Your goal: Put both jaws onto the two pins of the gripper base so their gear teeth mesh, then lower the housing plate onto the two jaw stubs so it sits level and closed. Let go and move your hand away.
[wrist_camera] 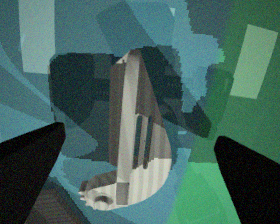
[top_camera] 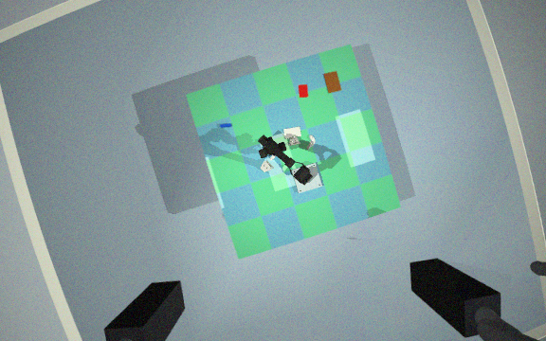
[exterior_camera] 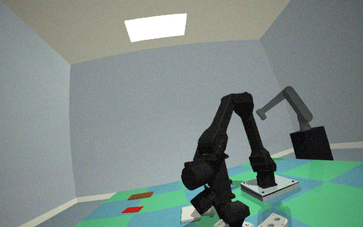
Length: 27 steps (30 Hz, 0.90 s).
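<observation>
My gripper (top_camera: 272, 148) (wrist_camera: 141, 136) is open and points down over one pale jaw (exterior_camera: 220, 223) (wrist_camera: 155, 176). In the wrist view this jaw stands between the spread fingers with a gap on each side, its toothed, holed end at the lower left. The gripper base (top_camera: 293, 140) (exterior_camera: 190, 214) lies nearby, a white block with a smaller pin part; its pins are too small to make out. The other jaw (top_camera: 312, 141) lies apart beyond the base. The housing plate (top_camera: 266, 166) (exterior_camera: 273, 221), pale with holes, lies beside the gripper. The fingertips are hidden in the top and exterior views.
The arm's white mounting plate (top_camera: 308, 186) (exterior_camera: 283, 188) is near the parts. A red patch (top_camera: 303, 91) (exterior_camera: 132, 209), a brown patch (top_camera: 332, 81) (exterior_camera: 140, 195) and a blue piece (top_camera: 226, 125) lie farther off on the checkered top. Arm shadows cross the parts.
</observation>
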Each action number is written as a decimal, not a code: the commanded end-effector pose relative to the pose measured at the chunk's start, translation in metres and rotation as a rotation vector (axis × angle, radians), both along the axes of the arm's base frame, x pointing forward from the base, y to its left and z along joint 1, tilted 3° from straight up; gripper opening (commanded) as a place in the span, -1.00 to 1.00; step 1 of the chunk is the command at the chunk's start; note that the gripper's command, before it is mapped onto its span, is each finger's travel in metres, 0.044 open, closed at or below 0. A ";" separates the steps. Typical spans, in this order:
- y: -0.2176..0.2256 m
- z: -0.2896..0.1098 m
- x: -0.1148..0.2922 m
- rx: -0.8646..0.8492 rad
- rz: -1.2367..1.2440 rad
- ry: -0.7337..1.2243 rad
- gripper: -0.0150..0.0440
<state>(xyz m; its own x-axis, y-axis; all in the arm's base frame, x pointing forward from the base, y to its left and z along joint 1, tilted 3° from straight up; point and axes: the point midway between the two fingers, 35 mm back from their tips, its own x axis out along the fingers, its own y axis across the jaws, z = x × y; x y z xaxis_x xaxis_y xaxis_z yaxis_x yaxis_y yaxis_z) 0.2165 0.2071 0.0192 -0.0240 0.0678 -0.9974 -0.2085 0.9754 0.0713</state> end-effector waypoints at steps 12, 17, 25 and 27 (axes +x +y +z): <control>0.000 0.000 0.000 0.000 -0.001 0.000 0.56; 0.000 0.000 0.000 0.000 -0.001 0.000 0.11; 0.000 0.000 0.000 0.000 -0.001 0.000 -0.04; 0.000 0.000 0.000 0.000 -0.001 0.000 -0.04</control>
